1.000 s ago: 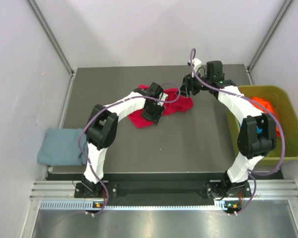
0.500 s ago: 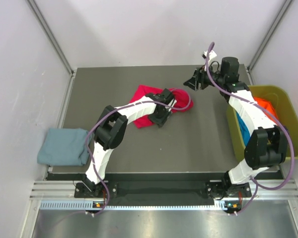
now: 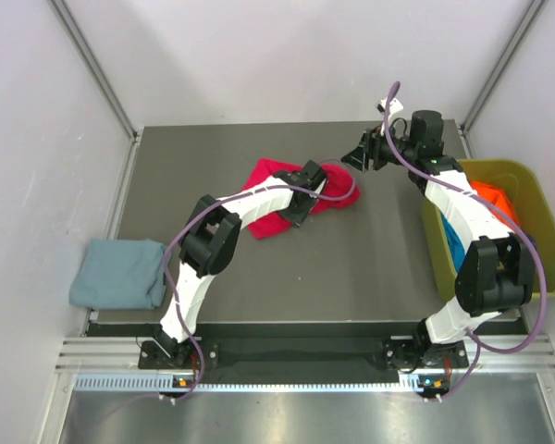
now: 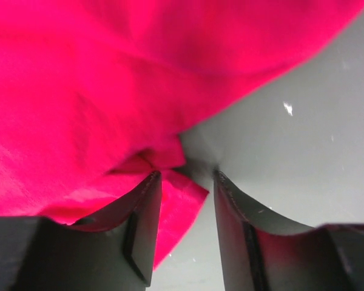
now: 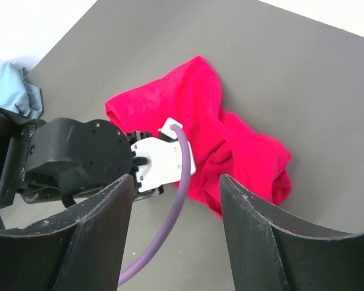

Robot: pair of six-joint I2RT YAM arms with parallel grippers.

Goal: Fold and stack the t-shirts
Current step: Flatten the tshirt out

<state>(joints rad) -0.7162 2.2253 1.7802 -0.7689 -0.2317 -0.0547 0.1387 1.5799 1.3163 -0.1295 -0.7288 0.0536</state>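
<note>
Crimson t-shirt (image 3: 266, 220), crumpled on the far middle of the worktop (image 3: 351, 268). Left tool (image 4: 185, 179) low over it, jaws apart, a cloth corner between them. Right tool (image 5: 176, 182) raised nearby, jaws apart, empty. Grey-blue t-shirt (image 3: 118, 273) folded at the worktop's left edge.

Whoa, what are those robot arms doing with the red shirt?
They're working on folding t-shirts. The left tool is down at the crumpled red t-shirt on the table, its jaws open around a corner of the cloth. The right tool hovers open above, holding nothing. A grey-blue t-shirt lies folded at the left, and an orange t-shirt and a turquoise t-shirt sit in the green bin.
</note>
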